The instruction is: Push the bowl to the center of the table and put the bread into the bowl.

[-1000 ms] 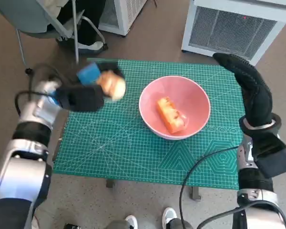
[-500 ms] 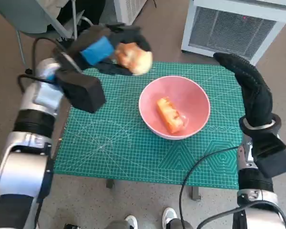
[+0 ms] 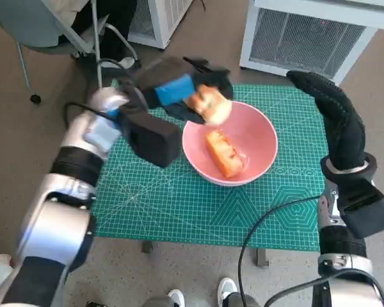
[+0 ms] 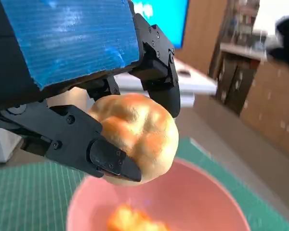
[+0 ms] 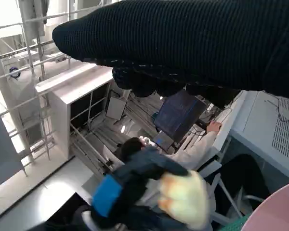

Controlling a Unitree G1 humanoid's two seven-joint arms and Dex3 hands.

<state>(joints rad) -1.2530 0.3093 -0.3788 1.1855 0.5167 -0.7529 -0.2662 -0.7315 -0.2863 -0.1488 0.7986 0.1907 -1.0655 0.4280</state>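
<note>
The left hand (image 3: 179, 89) gripped a round bread roll (image 3: 209, 104) between its fingers (image 4: 108, 159), holding it in the air above the pink bowl's (image 3: 259, 131) rim at about ten o'clock. A second piece of bread (image 3: 222, 153) lay inside the bowl, which sat near the middle of the green-matted bench (image 3: 179, 198). The gloved right hand (image 3: 336, 121) was raised off the bench at the bowl's three o'clock, fingers extended, holding nothing.

So there's a green cutting mat (image 3: 179, 204) with a grid covering the table, plus two white vented units (image 3: 307, 38) on the floor past the far edge. A chair (image 3: 45, 29) stands at the far left corner, and a person (image 5: 183, 154) sits at a desk in the right wrist view.
</note>
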